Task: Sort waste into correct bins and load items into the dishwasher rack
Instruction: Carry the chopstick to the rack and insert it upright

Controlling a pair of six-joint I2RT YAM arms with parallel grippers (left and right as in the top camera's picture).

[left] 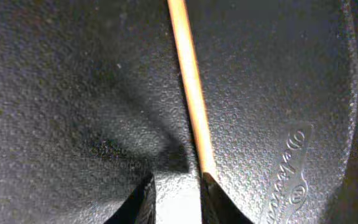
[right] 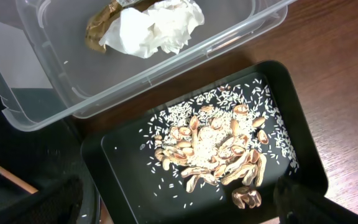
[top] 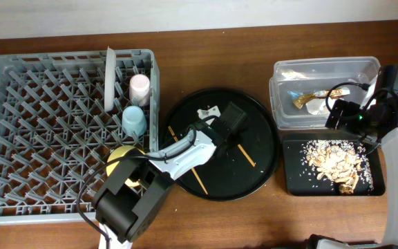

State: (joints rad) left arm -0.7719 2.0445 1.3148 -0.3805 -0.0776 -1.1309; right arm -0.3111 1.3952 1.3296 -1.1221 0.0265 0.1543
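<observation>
Left hand [left: 176,180] down low on the round black tray [top: 254,173], fingers [left: 143,199] a little apart, end of one wooden chopstick [left: 191,93] touching the tip of the right finger. Second chopstick [top: 200,185] flat on the same tray, partly under the arm, and a small white scrap [top: 207,111] near the tray's far side. Just left of that tray, the big grey rack [top: 33,104], with the yellow bowl [top: 119,160], blue cup [top: 134,120], pink cup [top: 139,86] and pale plate [top: 109,76] on its edge, all along the rack's right side. Over on the right, right hand [right: 176,202] spread wide above the small black tray [right: 123,162], with beige food scraps [right: 216,149] and little white grains [right: 173,115] piled inside. Just behind it, the clear tub [right: 42,93], with the white tissue [right: 154,31] and gold-brown foil wrapper [right: 101,22] inside. Brown wooden surface [top: 206,62] under everything.
</observation>
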